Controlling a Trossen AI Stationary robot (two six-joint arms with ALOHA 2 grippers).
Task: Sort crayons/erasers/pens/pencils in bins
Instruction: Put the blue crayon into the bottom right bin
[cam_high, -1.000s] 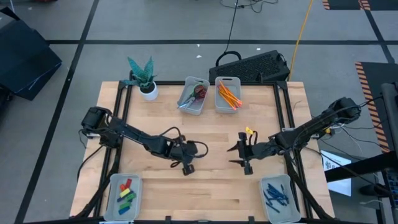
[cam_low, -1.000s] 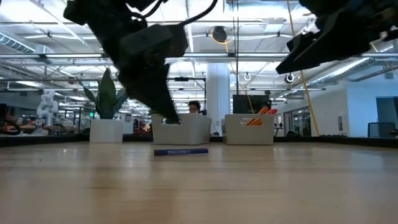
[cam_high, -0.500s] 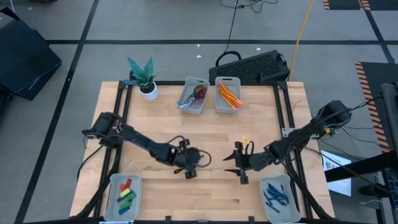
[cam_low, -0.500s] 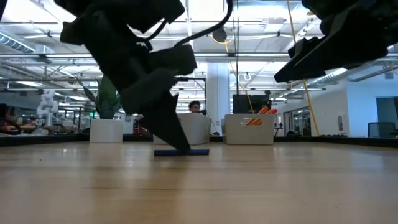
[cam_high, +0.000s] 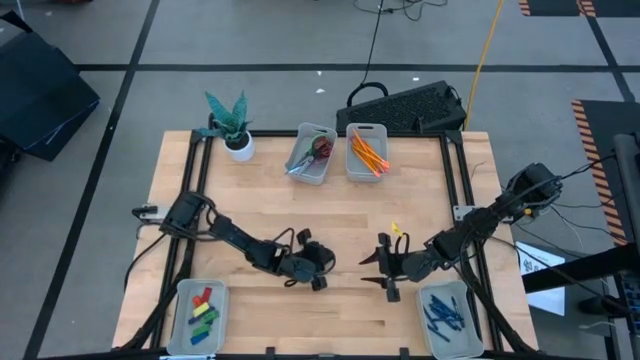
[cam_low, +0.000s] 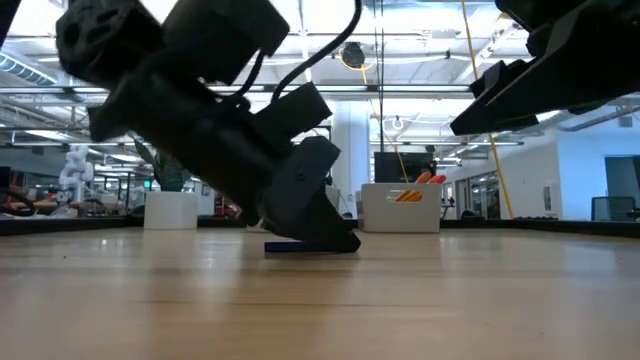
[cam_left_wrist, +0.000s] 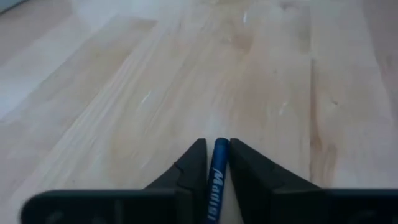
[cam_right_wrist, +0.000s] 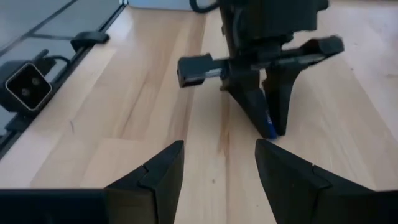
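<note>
the left gripper (cam_left_wrist: 213, 163) is down at the table (cam_high: 340, 215), its two fingers (cam_left_wrist: 188, 171) clamped on a dark blue pen (cam_left_wrist: 216, 167) with white lettering. the pen lies flat on the wood in the middle of the front half of the table, seen in the low view under the gripper's tip. the right gripper (cam_right_wrist: 219, 163) hangs above the table just right of centre, fingers spread and holding nothing, pointed toward the left gripper. outward, the front right bin (cam_high: 444, 317) holds blue pens, the front left bin (cam_high: 199, 313) holds red, green and blue erasers (cam_high: 204, 309), and a back bin (cam_high: 365, 152) holds orange pencils (cam_high: 367, 152). a second back bin (cam_high: 311, 153) sits beside it, near a potted plant (cam_high: 232, 123).
</note>
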